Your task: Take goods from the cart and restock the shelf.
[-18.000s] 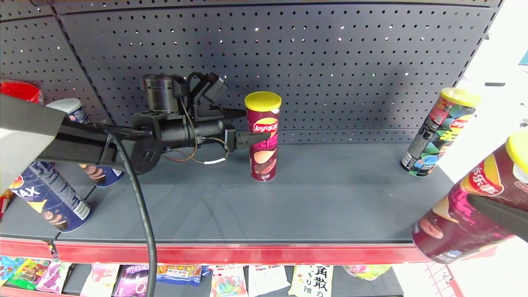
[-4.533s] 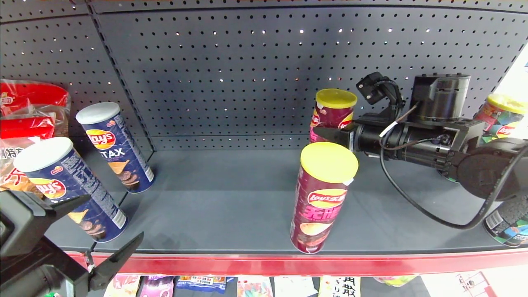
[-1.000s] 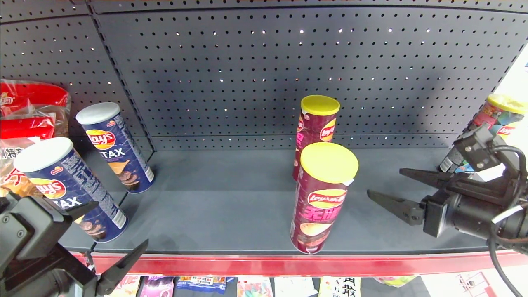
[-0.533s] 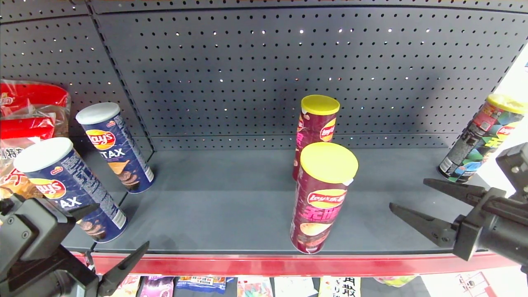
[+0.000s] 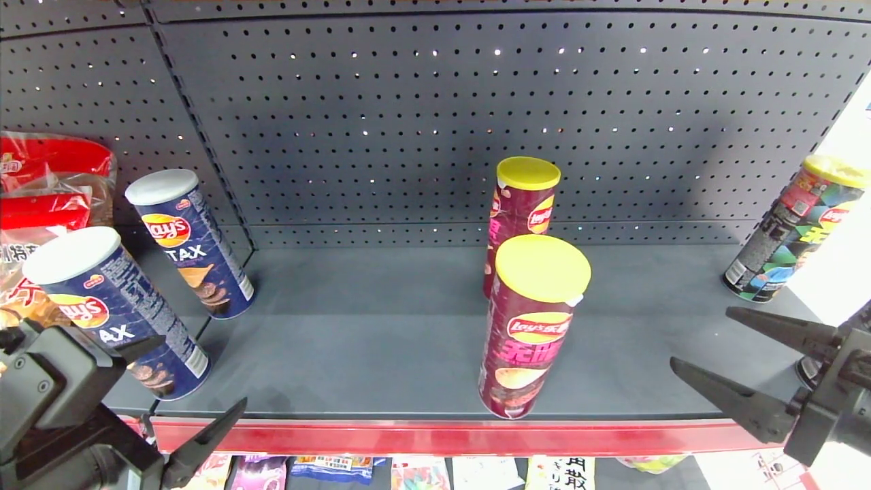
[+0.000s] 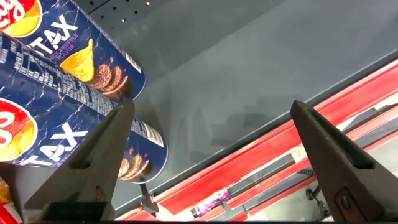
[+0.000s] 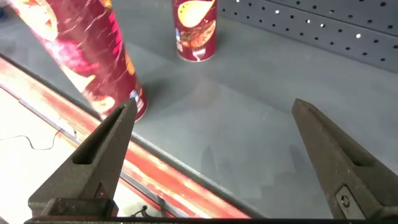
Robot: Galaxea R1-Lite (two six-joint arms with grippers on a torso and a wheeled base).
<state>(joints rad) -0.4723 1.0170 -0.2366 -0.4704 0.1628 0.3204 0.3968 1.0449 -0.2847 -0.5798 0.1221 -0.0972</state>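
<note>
Between restocks; black right gripper (image 5: 700, 335) splayed wide, empty, near maroon yellow-lidded crisp tube (image 5: 527, 333); next, probably fetching from cart.

Centre frame, the front can (image 5: 527, 340) and the rear can (image 5: 520, 218) were maroon with yellow lids. At the left, the navy cans (image 5: 194, 248) had pale veining and white lids. At the right edge, a black can (image 5: 776, 252) bore bright geometric patches. The shelf (image 5: 374, 340) was dark grey, its front strip (image 5: 442, 435) red. The back panel (image 5: 408, 122) was grey and dotted with holes.
</note>
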